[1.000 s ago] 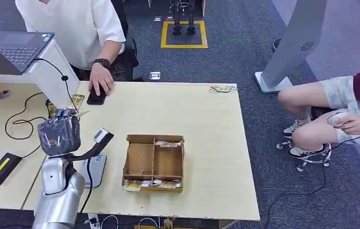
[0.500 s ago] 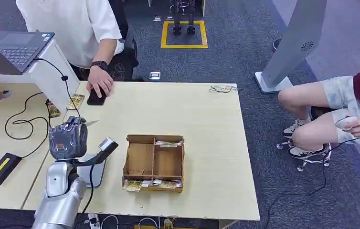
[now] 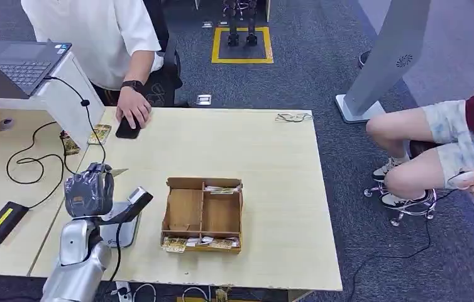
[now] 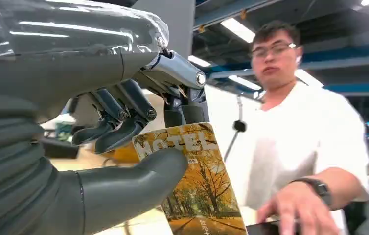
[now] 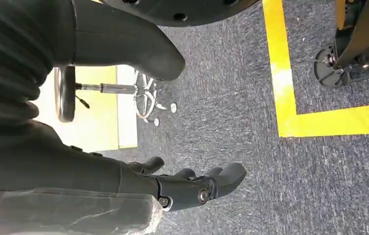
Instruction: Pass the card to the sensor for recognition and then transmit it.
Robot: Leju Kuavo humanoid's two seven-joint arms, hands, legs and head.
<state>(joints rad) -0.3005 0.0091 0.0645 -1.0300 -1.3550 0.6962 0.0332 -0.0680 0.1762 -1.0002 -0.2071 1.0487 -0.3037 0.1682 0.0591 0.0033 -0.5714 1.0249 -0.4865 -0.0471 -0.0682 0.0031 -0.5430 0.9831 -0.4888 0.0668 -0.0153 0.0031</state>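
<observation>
A hotel card (image 4: 197,186) printed with autumn trees is pinched between thumb and fingers by the left robot hand (image 3: 88,189), which is raised over the worktop (image 3: 272,176) at about 9 o'clock from the cardboard tray (image 3: 202,214). A black wrist camera sits just beside that hand, between it and the tray. The right robot hand (image 5: 192,186) hangs above the carpet with fingers loosely apart, nothing gripped. A person's hand (image 3: 132,113) rests on a phone (image 3: 125,129) at 11 o'clock.

Pale wooden table (image 3: 266,163) on dark grey carpet (image 3: 322,69), yellow floor marking (image 3: 242,60) beyond.
</observation>
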